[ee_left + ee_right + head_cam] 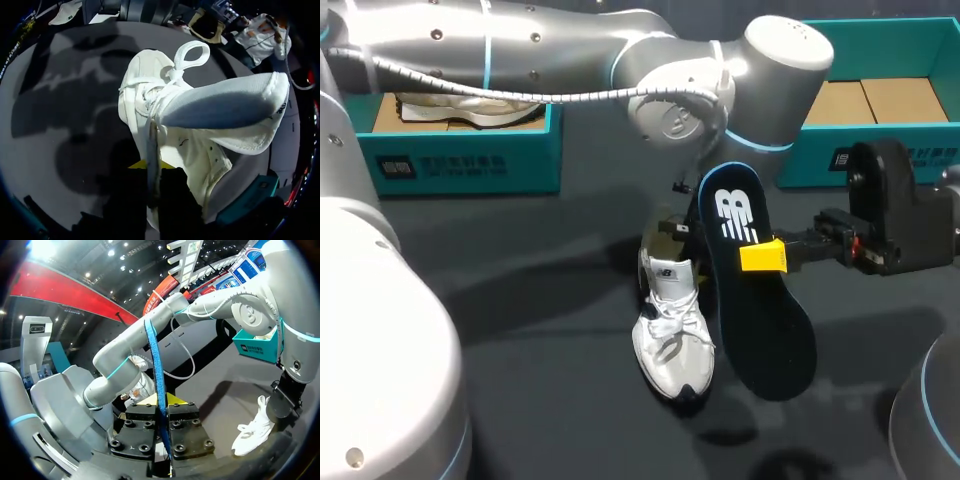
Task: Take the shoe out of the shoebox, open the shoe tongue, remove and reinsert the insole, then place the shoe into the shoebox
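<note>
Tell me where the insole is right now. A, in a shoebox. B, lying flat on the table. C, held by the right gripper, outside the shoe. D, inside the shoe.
C: the right gripper is shut on the dark insole, which hangs beside the white shoe, not inside it.

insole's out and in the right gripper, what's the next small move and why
Probably swing the right gripper left so the lower end of the insole comes over the mouth of the shoe. The insole hangs clear beside the shoe, the tongue is lifted open, and the left gripper grips the collar, so reinsertion looks ready.
</note>
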Motion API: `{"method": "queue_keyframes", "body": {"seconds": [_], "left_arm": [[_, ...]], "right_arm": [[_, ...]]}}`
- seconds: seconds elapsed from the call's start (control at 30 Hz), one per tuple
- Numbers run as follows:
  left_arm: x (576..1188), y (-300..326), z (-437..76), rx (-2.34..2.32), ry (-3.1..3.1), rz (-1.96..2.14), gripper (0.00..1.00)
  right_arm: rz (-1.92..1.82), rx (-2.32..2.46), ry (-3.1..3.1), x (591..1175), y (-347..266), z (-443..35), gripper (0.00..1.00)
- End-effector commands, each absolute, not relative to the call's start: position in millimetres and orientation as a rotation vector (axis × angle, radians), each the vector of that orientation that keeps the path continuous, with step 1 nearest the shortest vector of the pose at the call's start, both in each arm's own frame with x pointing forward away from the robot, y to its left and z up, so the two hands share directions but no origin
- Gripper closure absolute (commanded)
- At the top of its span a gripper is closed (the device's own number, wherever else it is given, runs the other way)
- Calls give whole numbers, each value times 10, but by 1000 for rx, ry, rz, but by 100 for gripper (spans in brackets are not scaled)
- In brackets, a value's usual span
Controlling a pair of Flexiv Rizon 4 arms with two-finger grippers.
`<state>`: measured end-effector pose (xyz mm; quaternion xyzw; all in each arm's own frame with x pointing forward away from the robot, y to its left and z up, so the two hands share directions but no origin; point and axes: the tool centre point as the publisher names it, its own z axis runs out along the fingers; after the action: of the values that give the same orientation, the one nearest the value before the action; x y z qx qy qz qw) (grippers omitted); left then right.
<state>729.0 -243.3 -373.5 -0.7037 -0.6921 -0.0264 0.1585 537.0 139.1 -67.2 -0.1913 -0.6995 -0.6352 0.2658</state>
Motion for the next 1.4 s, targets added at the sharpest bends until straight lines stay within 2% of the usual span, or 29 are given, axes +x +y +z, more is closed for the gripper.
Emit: {"method": "queue_keyframes", "body": {"seconds": [0.03,0.07,0.1,0.17,0.2,0.23,0.3,0.53,0.7,1.23,1.4], "left_arm": [[7296,-2472,-3763,-2013,-1973,-89,100],[7297,-2473,-3764,-2014,-1973,-88,91],[7300,-2476,-3763,-2015,-1975,-87,73],[7309,-2480,-3757,-2016,-1980,-88,53],[7315,-2480,-3746,-2016,-1983,-84,28],[7321,-2477,-3732,-2017,-1987,-79,13],[7333,-2466,-3676,-2025,-2002,-50,0],[7385,-2380,-3280,-2109,-2080,189,0],[7452,-2337,-2810,-2281,-2167,445,0],[7452,-2337,-2810,-2281,-2167,445,0],[7723,-2528,-2634,-2246,-2385,836,0]], "right_arm": [[-1718,-518,-1888,5361,1406,-687,100],[-1718,-518,-1888,5361,1406,-687,100],[-1718,-518,-1888,5361,1406,-687,100],[-1718,-518,-1888,5361,1406,-687,100],[-1718,-518,-1888,5361,1406,-687,100],[-1718,-518,-1888,5361,1406,-687,100],[-1718,-518,-1888,5361,1406,-687,100],[-1718,-518,-1888,5361,1406,-687,100],[-1718,-518,-1888,5361,1406,-687,100],[-1718,-518,-1888,5361,1406,-687,100],[-1718,-518,-1888,5361,1406,-687,100]]}}
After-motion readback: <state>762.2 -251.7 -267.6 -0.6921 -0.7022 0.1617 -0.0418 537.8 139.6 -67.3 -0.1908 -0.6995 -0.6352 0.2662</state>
